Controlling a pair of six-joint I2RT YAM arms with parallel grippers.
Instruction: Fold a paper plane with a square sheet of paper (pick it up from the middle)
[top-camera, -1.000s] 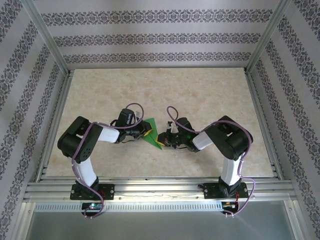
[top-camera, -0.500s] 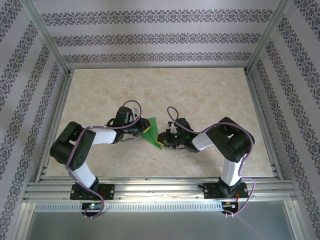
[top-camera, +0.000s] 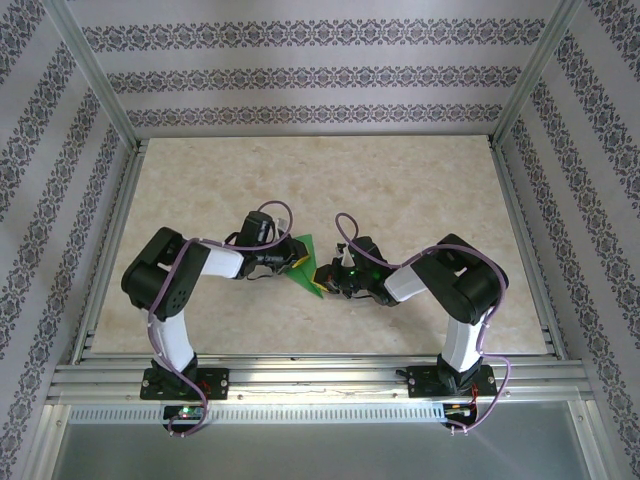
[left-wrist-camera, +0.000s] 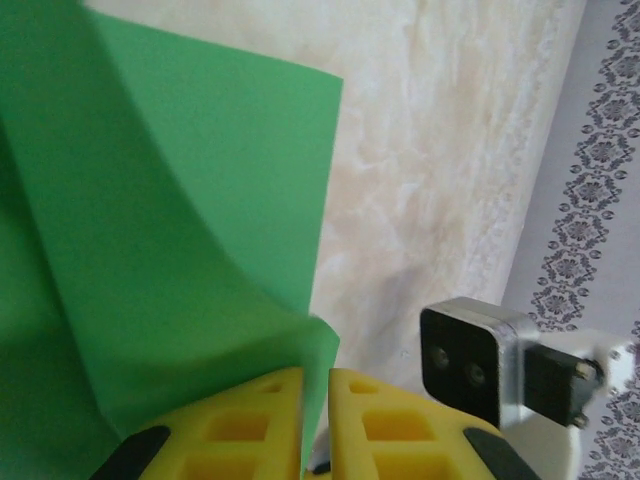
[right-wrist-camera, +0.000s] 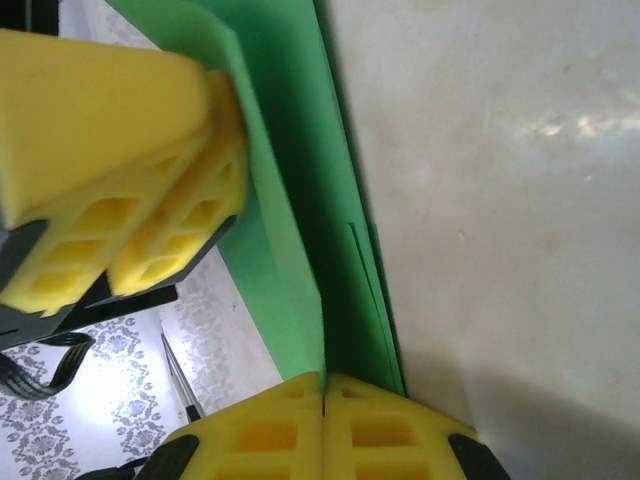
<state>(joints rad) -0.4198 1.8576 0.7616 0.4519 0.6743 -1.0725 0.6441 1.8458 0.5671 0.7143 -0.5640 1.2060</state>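
The square sheet of paper (left-wrist-camera: 180, 250) is thin, smooth and matt. The bench (right-wrist-camera: 500, 200) looks like marbled stone with a faint gloss; the jaws are matt yellow plastic.

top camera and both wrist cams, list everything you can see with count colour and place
sheet of paper: one, bright green, partly folded, mid-table between the grippers
table: one, beige marbled top
walls: three, white with grey patterned bands, around the table
frame rails: silver metal, along the table's edges and corners
left arm: one, black and white, purple cable, near left
right arm: one, same colours, near right
left gripper: yellow fingers, part open at the paper's edge
right gripper: yellow fingers, shut on the paper's fold
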